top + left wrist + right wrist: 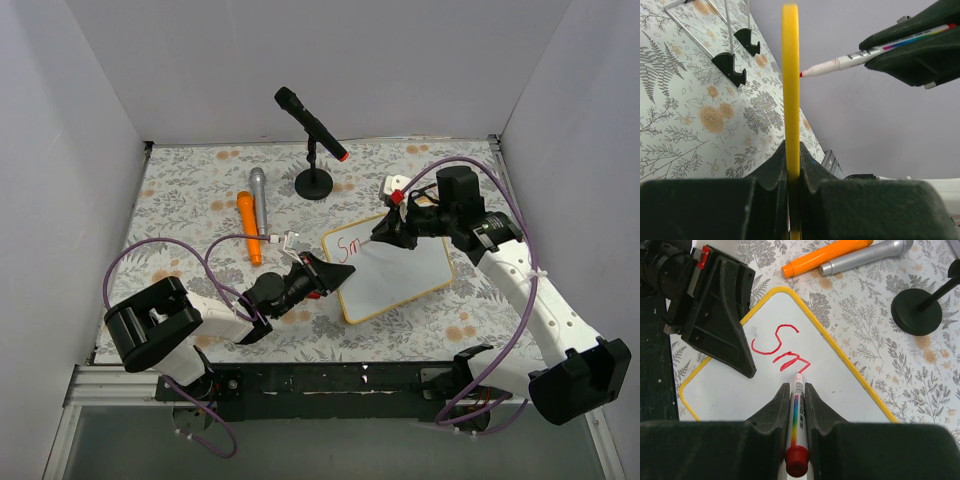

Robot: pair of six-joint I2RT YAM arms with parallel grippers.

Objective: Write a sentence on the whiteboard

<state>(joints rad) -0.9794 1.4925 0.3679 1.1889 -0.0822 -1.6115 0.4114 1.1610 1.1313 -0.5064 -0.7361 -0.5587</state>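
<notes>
From above, the whiteboard (405, 280) is held up right of the frame's centre above the floral table (190, 190). The left pincer (345, 275) is reaching in from the lower left and pinching the board's left rim. The right pincer (380, 236) is coming in from the upper right, over the board's upper left corner. There the sentence (350, 246) is only starting, with the red letters "Sm".

In the left wrist view, the yellow rim is running straight up the middle of the frame. The fingers are pressed together on it from both sides, so the board is being held firmly. The marker (840, 64) is entering from the upper right with its red tip just beside the rim.

In the right wrist view, the fingers are pressed together on the marker's barrel, and its tip is touching the board at the end of the "m".

To do this stroke well, the tip probably needs light, even pressure. The writing should be moving towards the board's open area and leaving room for a second line. The left arm should be steadying the rim without moving.
</notes>
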